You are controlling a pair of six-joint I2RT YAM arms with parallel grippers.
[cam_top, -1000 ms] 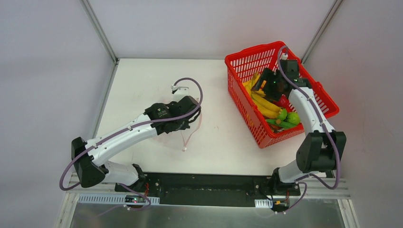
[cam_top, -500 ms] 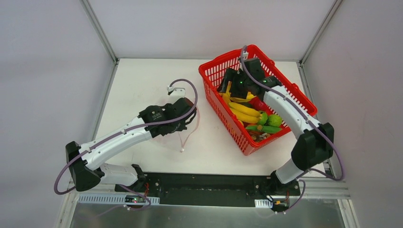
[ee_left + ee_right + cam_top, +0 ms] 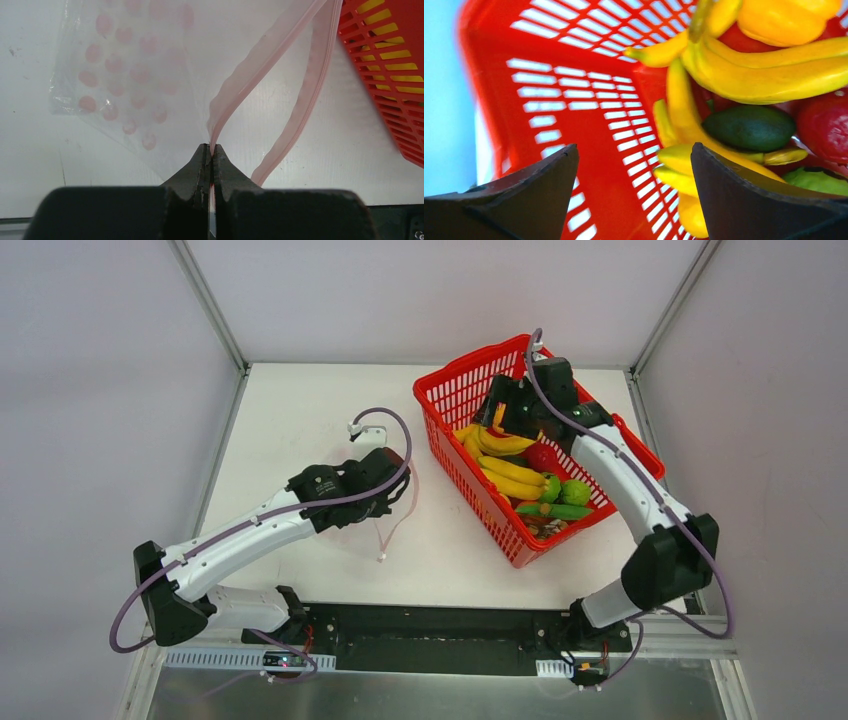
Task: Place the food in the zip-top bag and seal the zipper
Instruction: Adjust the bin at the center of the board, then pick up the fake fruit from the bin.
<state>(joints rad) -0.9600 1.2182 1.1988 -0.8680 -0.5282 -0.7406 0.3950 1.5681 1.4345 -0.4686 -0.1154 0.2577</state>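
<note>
The pink-red zipper strip [image 3: 260, 70] of the clear pink-dotted plastic bag [image 3: 125, 75] is pinched by the left fingers [image 3: 206, 159]; the right fingers [image 3: 744, 200] are spread over yellow bananas [image 3: 764, 75] inside the adjacent red lattice basket [image 3: 574, 115].

Clear bag [image 3: 125, 75] with pale pink dots (pink-red zipper [image 3: 252, 75]); red lattice basket [image 3: 465, 465], yellow bananas [image 3: 505, 480].

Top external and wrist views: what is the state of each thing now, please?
zip-top bag, mouth open, no food seen inside
zipper, unsealed, its two strips apart
left gripper, shut on zipper
right gripper, open, over food
food, lying in basket
basket, upright, holding food
</note>
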